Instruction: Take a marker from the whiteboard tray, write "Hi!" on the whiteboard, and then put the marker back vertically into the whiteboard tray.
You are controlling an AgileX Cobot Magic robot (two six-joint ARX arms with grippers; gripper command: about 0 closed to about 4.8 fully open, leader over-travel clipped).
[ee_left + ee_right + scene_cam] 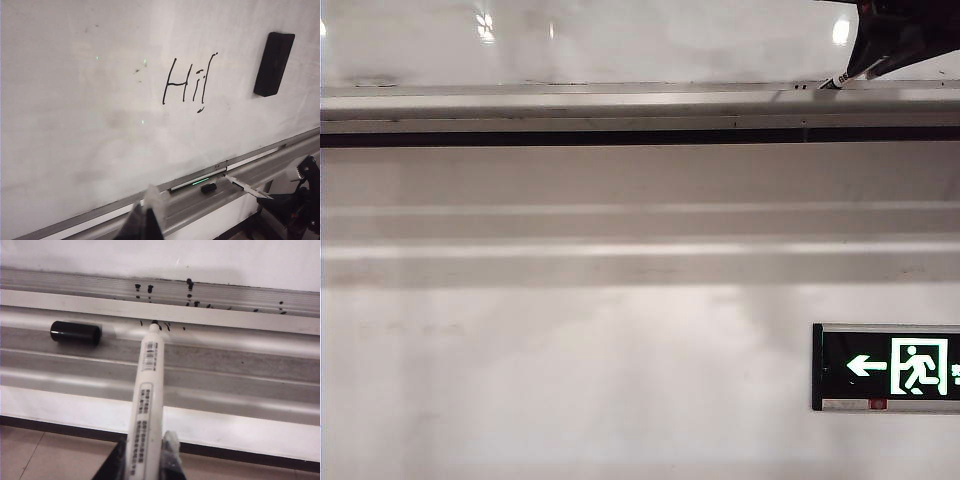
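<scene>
The right gripper [145,460] pinches the marker [147,405], tip touching the whiteboard tray [225,365]; cap [75,333] at ten o'clock. Released uncapped, it may roll. Left gripper [145,220]: empty.

Right gripper [145,460], right wrist view: two black fingers, faces angular and matte; one finger [171,452] wrapped in pale, translucent, crinkled tape or padding.

Right arm [900,35], exterior view: black housing, faceted, glossy in spots, tapering to a wedge-shaped tip.

Left gripper [145,220], left wrist view: dark angular fingers narrowing to a point; one finger [154,205] covered in the same whitish, translucent wrap. Same view, right arm at frame edge: black body, jointed outline.
</scene>
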